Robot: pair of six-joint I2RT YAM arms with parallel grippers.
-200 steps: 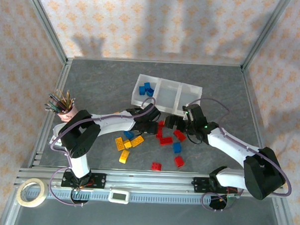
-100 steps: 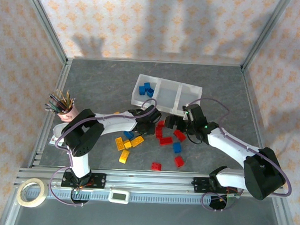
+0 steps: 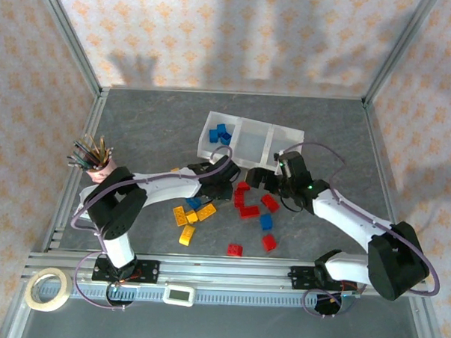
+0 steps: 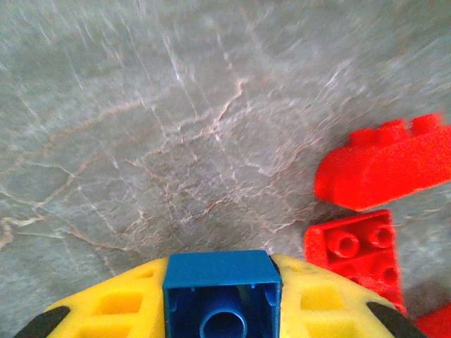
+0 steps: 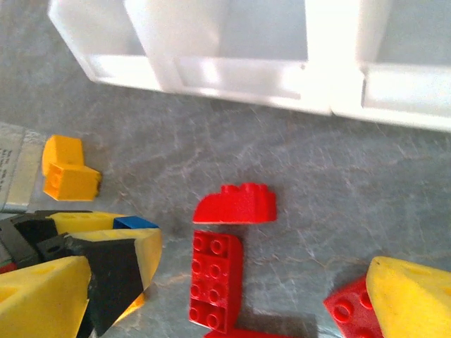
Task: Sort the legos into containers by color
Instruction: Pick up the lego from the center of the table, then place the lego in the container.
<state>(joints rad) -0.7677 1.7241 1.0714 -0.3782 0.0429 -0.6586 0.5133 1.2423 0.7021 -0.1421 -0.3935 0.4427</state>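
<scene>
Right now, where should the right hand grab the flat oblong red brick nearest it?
Probably across its two long sides, straight down from above. The flat red brick lies studs up with bare table along both long sides, while the arched red brick crowds its far end and another red piece its near end.

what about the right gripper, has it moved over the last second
Yes, slightly. In the top view the right gripper has edged up the frame, closer to the tray.

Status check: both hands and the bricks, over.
Left hand shut on blue brick. Right hand open above red bricks, beside tray. Hands near each other; clash risk.
</scene>
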